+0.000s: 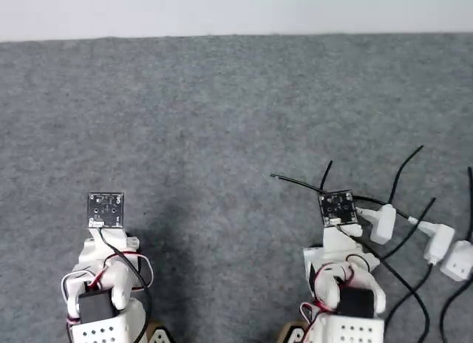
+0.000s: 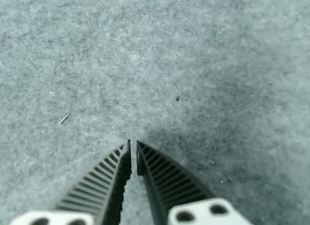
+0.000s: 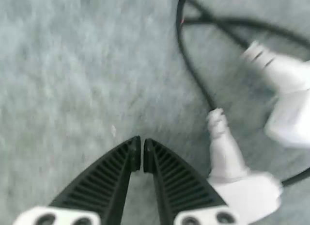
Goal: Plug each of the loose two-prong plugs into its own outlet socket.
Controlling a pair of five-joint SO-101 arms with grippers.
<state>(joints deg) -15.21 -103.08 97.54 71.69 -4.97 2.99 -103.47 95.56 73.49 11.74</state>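
Mat: a grey, felt-like mat (image 1: 222, 121) is spread over the whole table, with a pale wall strip behind it.
Left arm: the left arm (image 1: 103, 284) is seen at the near left of the high view, well apart from the cords.
Left gripper: the left gripper (image 2: 133, 147) is held over bare mat; its jaws are brought together (a hairline slit is left between the ribbed tips) and nothing is pinched.
Right arm: the right arm (image 1: 341, 276) is seen at the near right, with the cords just beside it.
Right gripper: the right gripper (image 3: 142, 142) is held over the mat; its jaws are pressed together and nothing is held.
Nearest plug: a white plug (image 1: 383, 223) (image 3: 227, 157) is laid on the mat just beside the right gripper, untouched.
Second plug: another white plug (image 1: 439, 242) (image 3: 290, 99) is laid farther out to the right.
White piece: a third white piece (image 1: 460, 260) is cut by the picture's edge; plug or socket cannot be told.
Cords: black cords (image 1: 403, 247) (image 3: 193, 65) are looped loosely around the plugs.
Specks: a pale sliver (image 2: 64, 119) is seen on the mat ahead of the left gripper.
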